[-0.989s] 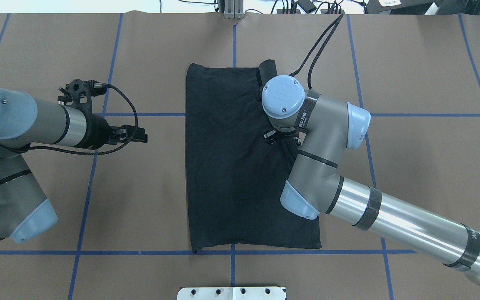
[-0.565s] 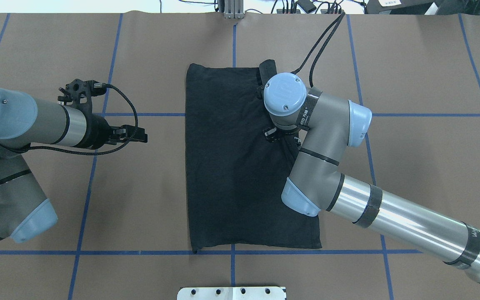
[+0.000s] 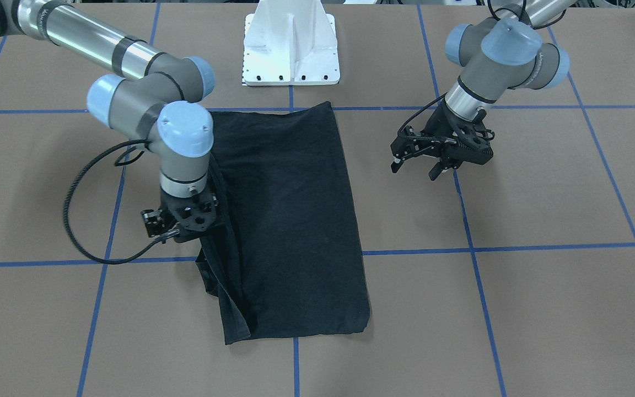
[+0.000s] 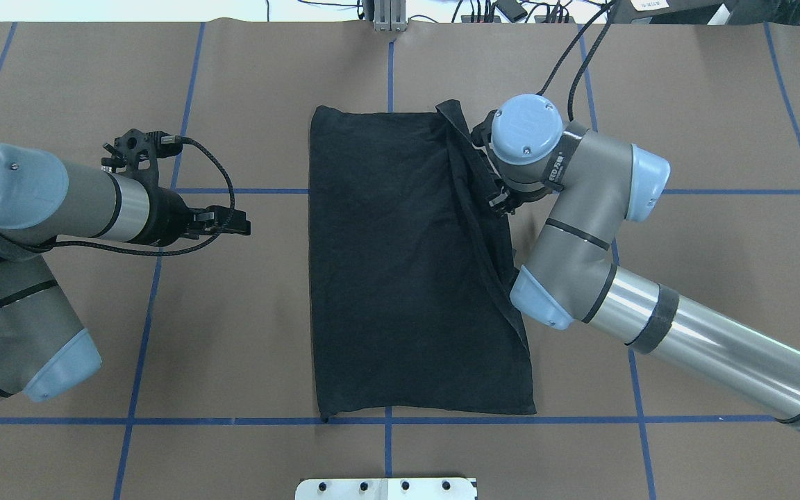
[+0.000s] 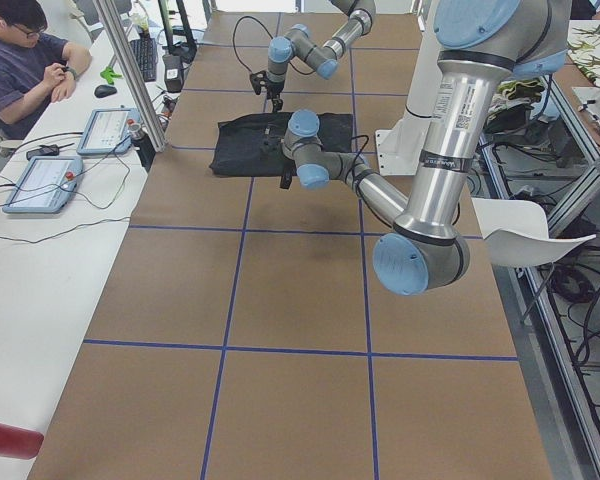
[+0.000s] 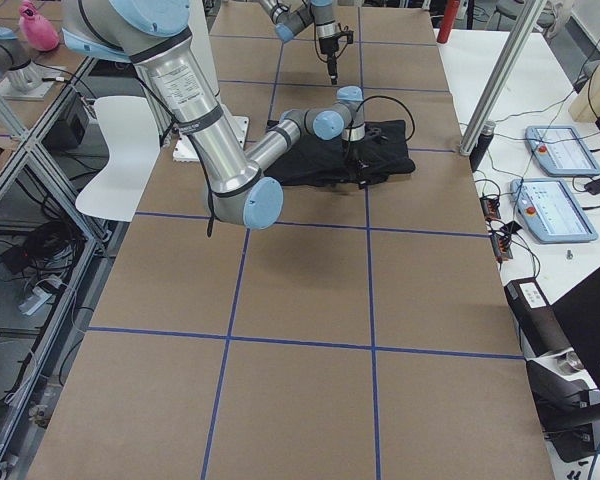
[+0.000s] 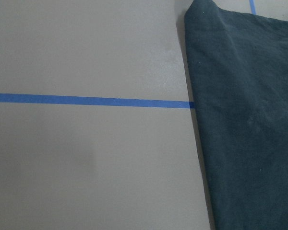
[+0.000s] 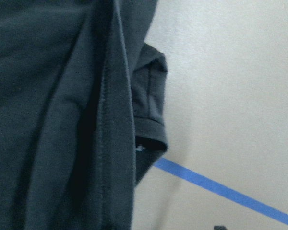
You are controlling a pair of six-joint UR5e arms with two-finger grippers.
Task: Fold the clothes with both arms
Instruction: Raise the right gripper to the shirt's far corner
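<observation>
Shirt (image 4: 400, 278) edge is at the part-open right gripper (image 3: 192, 227); left gripper (image 3: 414, 167) hangs spread. Carry the edge across evenly, without dragging.

Shows a black fabric T-shirt (image 4: 400, 278), folded to a long rectangle, lying on the brown paper-covered tabletop (image 4: 719, 104) crossed by blue tape gridlines (image 4: 233, 191). Places the right tool (image 4: 502, 201) at the long edge of the cloth nearest it, mostly hidden beneath the round light-blue wrist cap (image 4: 526, 128) of the grey right arm. Shows a raised ridge of fabric along that edge, gathered up to the right tool and running back under the arm's elbow. Points the left tool (image 4: 232, 224) at the T-shirt's opposite long edge, well apart from it, over bare tabletop, with a looped black cable (image 4: 212, 156) just behind the fingers.
</observation>
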